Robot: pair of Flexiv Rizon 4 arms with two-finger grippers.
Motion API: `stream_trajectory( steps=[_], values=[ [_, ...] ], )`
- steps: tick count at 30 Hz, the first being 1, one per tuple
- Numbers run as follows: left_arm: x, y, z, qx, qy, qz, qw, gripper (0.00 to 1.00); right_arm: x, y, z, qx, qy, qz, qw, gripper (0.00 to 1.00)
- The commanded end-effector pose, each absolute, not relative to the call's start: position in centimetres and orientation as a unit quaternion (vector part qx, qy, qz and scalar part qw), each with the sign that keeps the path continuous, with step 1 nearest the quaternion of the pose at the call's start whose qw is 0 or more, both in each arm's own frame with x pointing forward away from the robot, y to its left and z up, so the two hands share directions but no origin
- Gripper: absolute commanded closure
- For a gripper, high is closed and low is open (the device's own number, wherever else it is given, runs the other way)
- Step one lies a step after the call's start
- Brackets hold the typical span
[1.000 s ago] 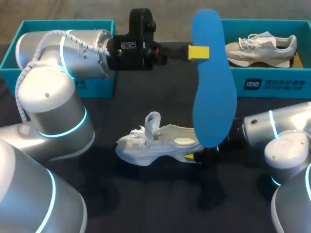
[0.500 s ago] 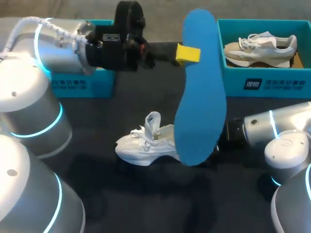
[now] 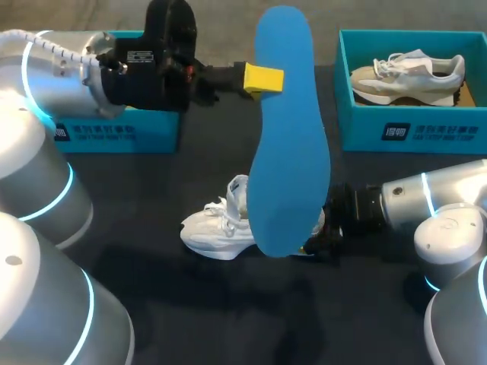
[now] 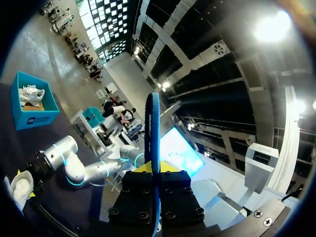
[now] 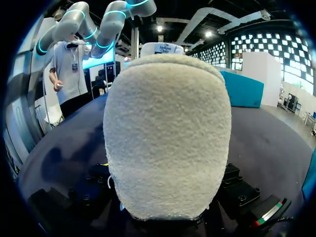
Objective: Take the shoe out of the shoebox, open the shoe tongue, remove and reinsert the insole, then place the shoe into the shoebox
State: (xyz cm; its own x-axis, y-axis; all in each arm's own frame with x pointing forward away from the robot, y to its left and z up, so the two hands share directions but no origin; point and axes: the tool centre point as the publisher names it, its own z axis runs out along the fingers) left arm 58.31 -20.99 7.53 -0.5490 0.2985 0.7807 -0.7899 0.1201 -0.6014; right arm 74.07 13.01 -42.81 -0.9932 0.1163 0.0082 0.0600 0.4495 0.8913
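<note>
High over the middle of the table [image 3: 228, 323], the left gripper [image 3: 262, 78] is clamped on the blue insole [image 3: 289, 152] near its narrower upper end, with one yellow tip showing against the insole's edge. In the left wrist view the insole [image 4: 154, 128] rises edge-on straight out of that gripper [image 4: 154, 170], pinched from both sides. It hangs lengthways with its broader end down. It looks lifted free of the shoe, though from the head view its lower end covers the shoe's heel half. Low on the table, the right gripper [image 3: 313, 243] sits at the heel of the white shoe [image 3: 217, 226]. Its wrist view is filled by the fuzzy heel [image 5: 168, 133] directly ahead, so I cannot tell whether it is closed on the heel or merely against it. The shoe lies on the table with its toe toward the left arm and its tongue [image 3: 239, 190] standing up. By my reading the insole is out and reinsertion is the step in hand. The next move calls for lowering the broad end into the opening behind the tongue while the heel is steadied, and releasing only once the insole lies flat inside. Farther off, one teal shoebox [image 3: 114, 135] sits at the far left behind the left arm. Another shoebox [image 3: 415, 135] at the far right holds a second shoe [image 3: 407, 72].
</note>
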Motion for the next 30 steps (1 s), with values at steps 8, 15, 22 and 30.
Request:
stream_trajectory(
  steps=[8, 15, 22, 30],
  values=[
    [58.05, -21.00, 7.66, 0.186, -0.627, 0.641, 0.401, 1.00, 74.12, 13.06, -42.85, 0.052, 0.852, 0.520, 0.027, 1.00],
    [58.04, -20.99, 7.67, 0.184, -0.625, 0.649, 0.392, 1.00, 74.12, 13.06, -42.85, 0.052, 0.852, 0.520, 0.027, 1.00],
    [58.04, -20.99, 7.67, 0.184, -0.625, 0.649, 0.392, 1.00, 74.12, 13.06, -42.85, 0.052, 0.852, 0.520, 0.027, 1.00],
    [58.04, -20.99, 7.67, 0.184, -0.625, 0.649, 0.392, 1.00, 74.12, 13.06, -42.85, 0.052, 0.852, 0.520, 0.027, 0.55]
  ],
)
